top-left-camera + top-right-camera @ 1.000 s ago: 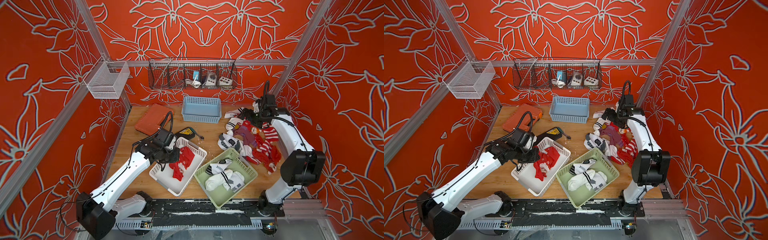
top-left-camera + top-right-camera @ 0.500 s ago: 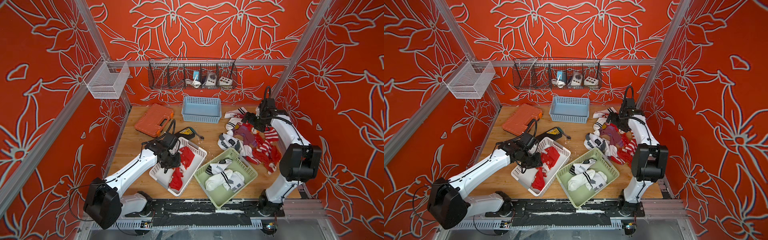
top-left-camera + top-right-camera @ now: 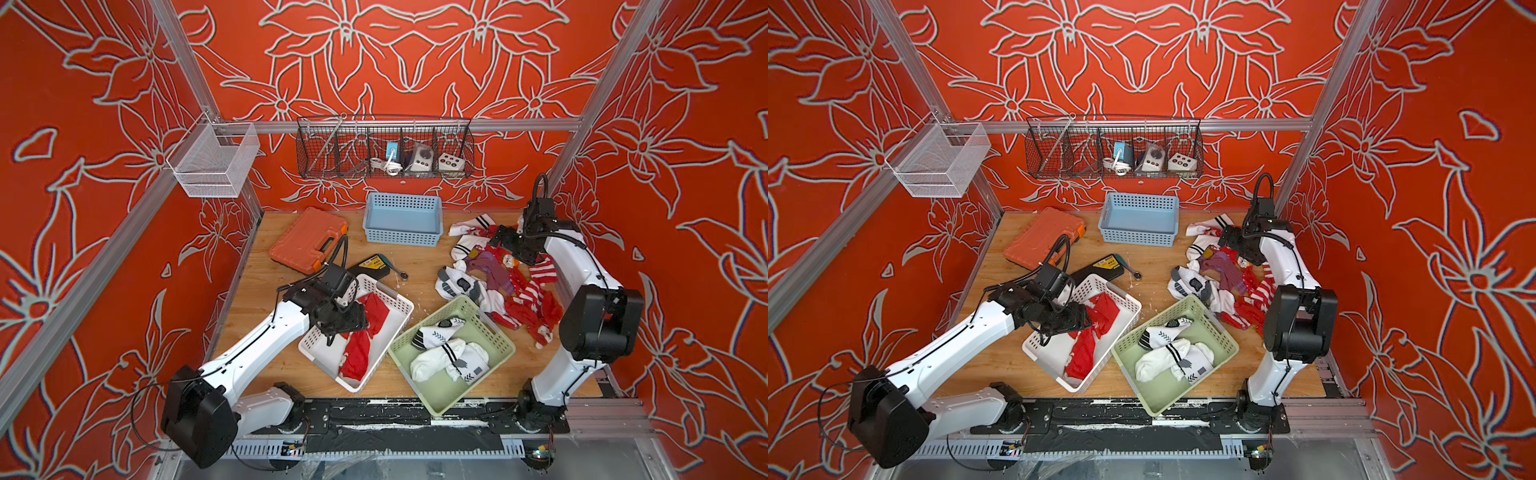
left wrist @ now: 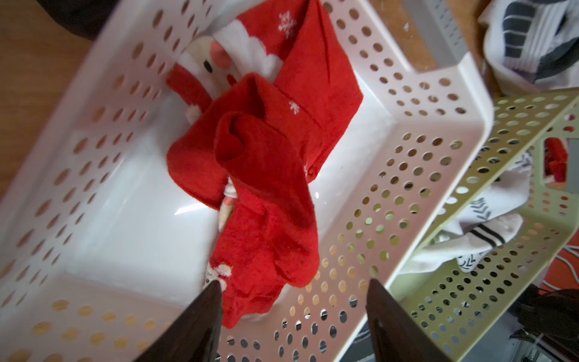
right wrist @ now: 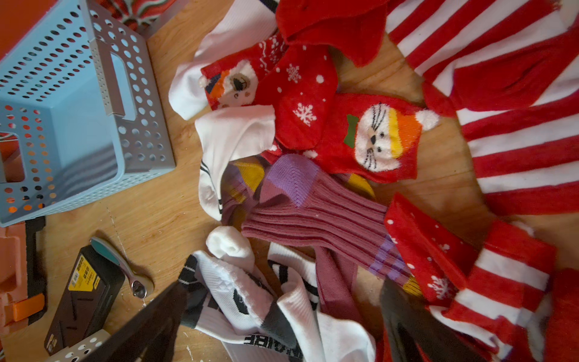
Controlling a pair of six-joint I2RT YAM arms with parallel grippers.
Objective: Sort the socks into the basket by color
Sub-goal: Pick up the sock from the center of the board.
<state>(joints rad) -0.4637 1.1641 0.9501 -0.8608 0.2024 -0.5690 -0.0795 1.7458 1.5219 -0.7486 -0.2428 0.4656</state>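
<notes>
A: Where do the top views sit?
B: High at the front, both looking down and back over the whole wooden desk [image 3: 419, 259] (near-identical pictures).
A: The wrist views?
B: Close in. Left looks into the white perforated plastic basket [image 4: 416, 150]; right looks down on the loose pile of fabric socks [image 5: 313, 207]. Both things show in both top views too.

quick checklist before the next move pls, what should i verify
1. Left pincer open, gripping nothing: ok.
2. Red socks lying inside the white basket: ok.
3. Green basket holding only white socks: ok.
4. Blue basket free of socks: ok.
5. Right pincer open over the pile: ok.
6. Purple sock free to lift alone: not ok, a red snowflake sock overlaps it.
</notes>
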